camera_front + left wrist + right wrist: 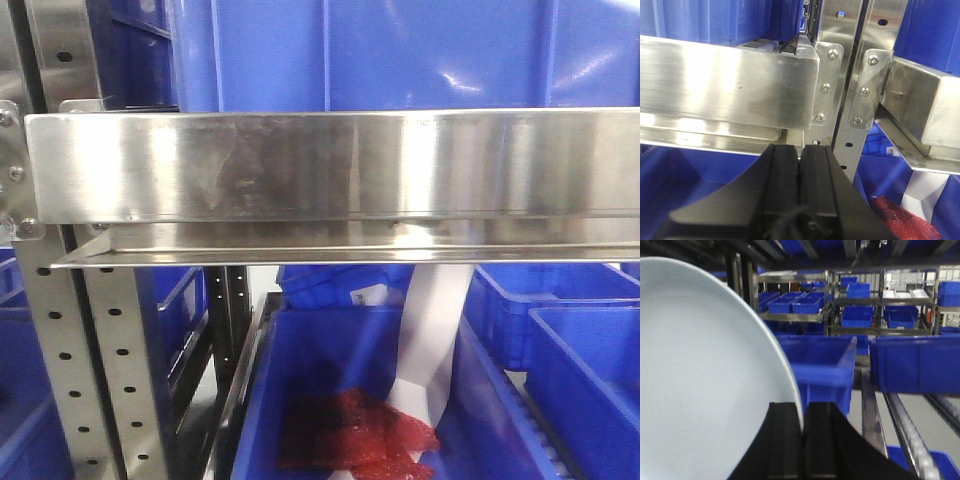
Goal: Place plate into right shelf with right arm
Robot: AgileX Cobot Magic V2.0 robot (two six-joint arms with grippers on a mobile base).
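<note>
Plate (700, 380) in rt pincer (802, 414), blue bins (820, 365) close ahead.

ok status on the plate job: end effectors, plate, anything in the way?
Right end effector shut on plate, gripped at the rim. Left end effector shut, empty. Blue bin straight ahead of the plate, possible obstruction.

Crumpled red netting (355, 437) beside white strip (432, 335)

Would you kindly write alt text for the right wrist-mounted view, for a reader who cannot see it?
The right gripper pinches the rim of a pale white plate filling the left half. Beyond it stand blue bins on steel shelving.
</note>
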